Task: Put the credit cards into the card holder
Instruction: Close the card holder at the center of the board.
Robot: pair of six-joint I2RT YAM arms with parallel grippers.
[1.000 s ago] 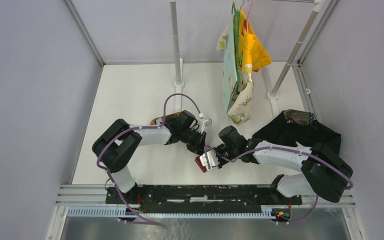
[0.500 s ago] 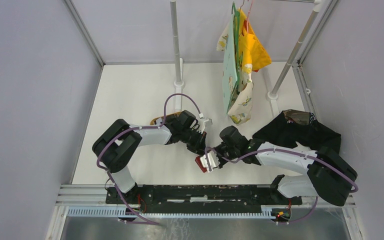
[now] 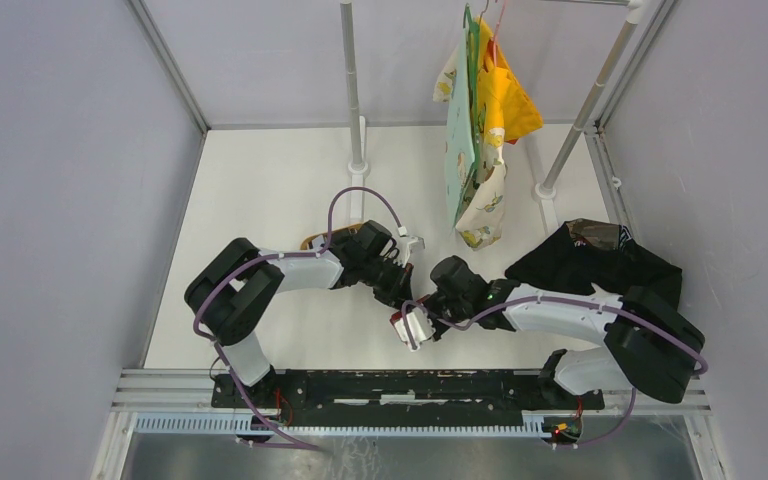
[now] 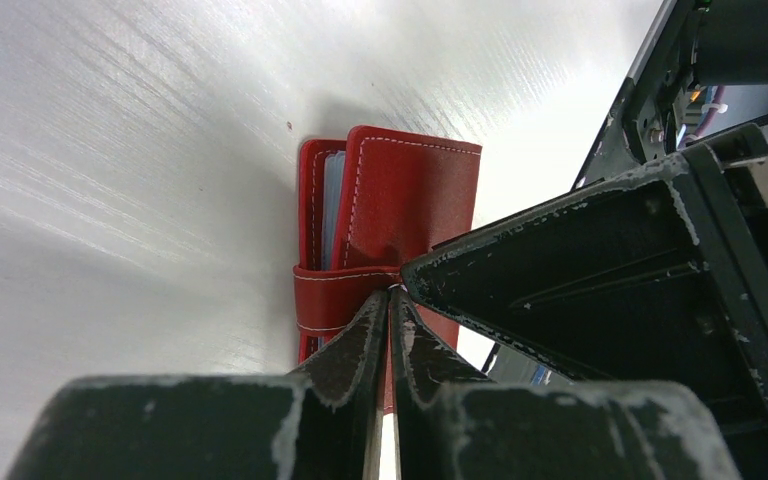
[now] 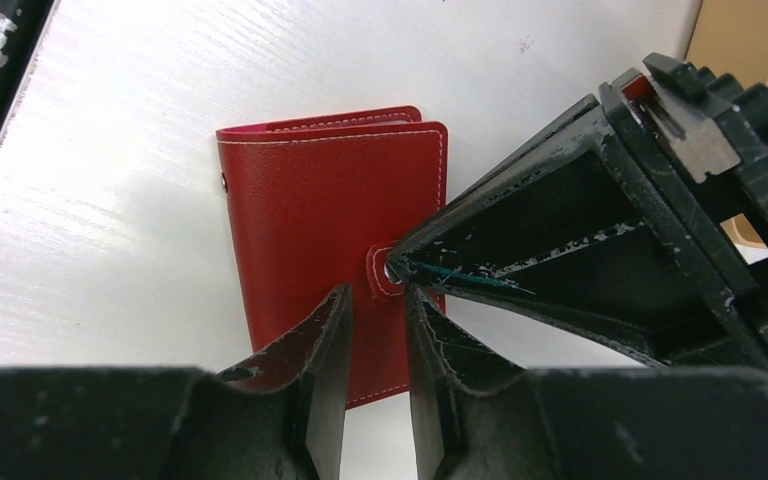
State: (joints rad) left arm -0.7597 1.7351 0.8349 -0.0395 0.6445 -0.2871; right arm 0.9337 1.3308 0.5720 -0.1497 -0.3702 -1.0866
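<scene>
The red card holder (image 3: 398, 322) lies folded shut on the white table between my two arms. It fills the middle of the left wrist view (image 4: 410, 190) and of the right wrist view (image 5: 320, 230). Its strap wraps round one edge to the snap tab (image 5: 382, 272). My left gripper (image 4: 392, 292) is shut with its tips pinched on that tab's end. My right gripper (image 5: 375, 300) hovers just over the cover beside the tab, its jaws a little apart with nothing between them. No credit cards show apart from a grey-blue edge (image 4: 332, 205) inside the fold, either lining or card.
A tan oval tray (image 3: 318, 240) lies behind the left forearm. Black cloth (image 3: 600, 255) is heaped at the right. Bright garments (image 3: 480, 130) hang from a rail on upright posts (image 3: 352, 90) at the back. A metal rail (image 3: 410, 385) runs along the near edge.
My right gripper's jaws have parted a little and it has shifted slightly left over the card holder. The left gripper has stayed where it was.
</scene>
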